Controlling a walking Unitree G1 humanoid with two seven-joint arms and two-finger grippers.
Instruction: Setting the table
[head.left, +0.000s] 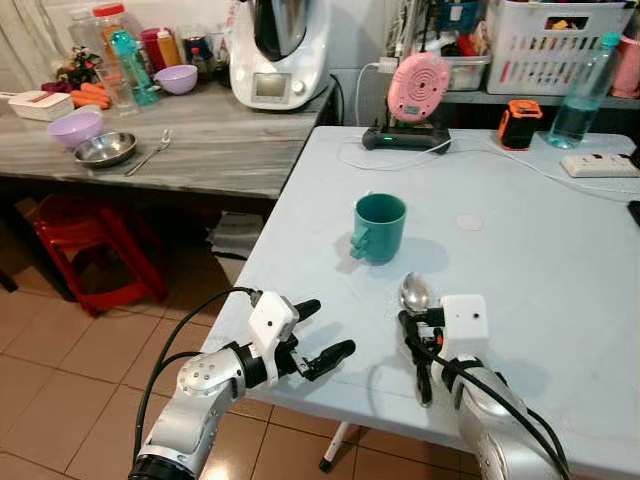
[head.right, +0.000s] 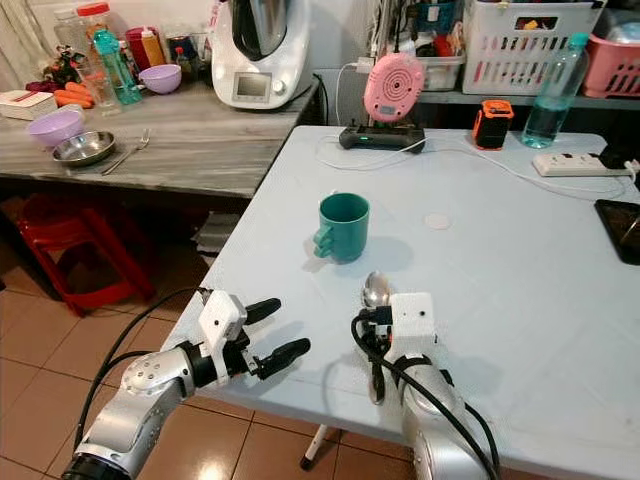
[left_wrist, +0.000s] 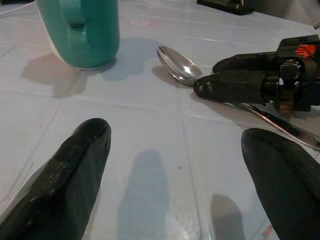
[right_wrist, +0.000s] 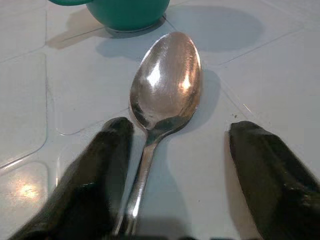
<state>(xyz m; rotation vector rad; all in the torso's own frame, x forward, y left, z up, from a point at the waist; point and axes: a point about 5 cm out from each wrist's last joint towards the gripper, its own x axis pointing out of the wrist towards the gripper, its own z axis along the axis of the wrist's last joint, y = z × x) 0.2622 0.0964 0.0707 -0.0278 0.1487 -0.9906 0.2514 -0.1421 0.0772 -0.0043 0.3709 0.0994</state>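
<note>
1. The right gripper (right_wrist: 175, 160) rests low on the pale table (head.left: 540, 280), its two black fingers (right_wrist: 267, 170) spread apart with the handle of the spoon (right_wrist: 167, 85) lying between them, close beside one finger; whether that finger touches the handle cannot be told.
2. The spoon lies flat, bowl up, pointing toward 12 o'clock from the gripper, its tip just short of the teal mug (head.left: 379, 228).
3. The left gripper (head.left: 318, 335) hovers at the table's near left edge, at 9 o'clock from the spoon, fingers (left_wrist: 75, 175) open and holding nothing.
4. The mug stands upright at 11 o'clock from the spoon, handle toward the robot's left.
5. Farther out at 12 o'clock sit a pink round device (head.left: 418, 87) on a black base, an orange-black box (head.left: 520, 122), a water bottle (head.left: 585, 95) and a white power strip (head.left: 598, 165) with cords.
6. At 10 o'clock, a grey counter (head.left: 220, 150) carries a white kitchen machine (head.left: 277, 50), a steel bowl (head.left: 105, 148), a fork (head.left: 150, 153) and purple bowls (head.left: 75, 127); a red stool (head.left: 95, 250) stands beneath.
</note>
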